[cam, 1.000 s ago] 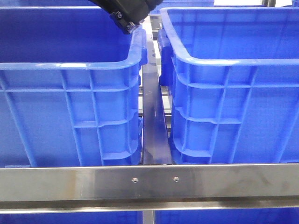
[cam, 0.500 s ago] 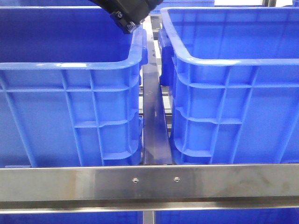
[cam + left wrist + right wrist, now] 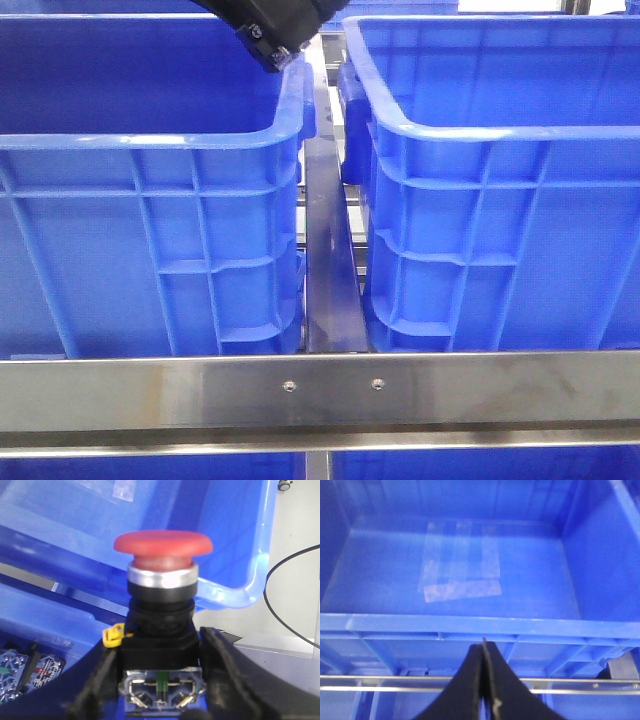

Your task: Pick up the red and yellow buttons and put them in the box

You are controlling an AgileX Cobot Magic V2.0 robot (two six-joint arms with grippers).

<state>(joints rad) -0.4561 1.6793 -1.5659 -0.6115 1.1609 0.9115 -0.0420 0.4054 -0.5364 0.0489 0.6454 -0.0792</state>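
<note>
Left gripper (image 3: 160, 680): fingers (image 3: 227, 675) clamped on the black body of a red button (image 3: 162, 545), mushroom cap upright, a small yellow tab on its side. Left arm (image 3: 270, 25): over the inner far corner of the left crate (image 3: 150, 140). Right crate (image 3: 500, 130): just beside it, a steel rail (image 3: 330, 270) between them. Right gripper (image 3: 484, 680): fingers pressed together, holding nothing, above a crate floor (image 3: 460, 575) patched with clear tape (image 3: 460, 575); which crate is unclear. Other switch parts (image 3: 30, 667): lying below the left gripper.

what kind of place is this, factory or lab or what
Probably an industrial parts-sorting or kitting station: large blue crates sit on a stainless steel frame, and the left gripper holds a red push button with its switch block, an electrical component.
</note>
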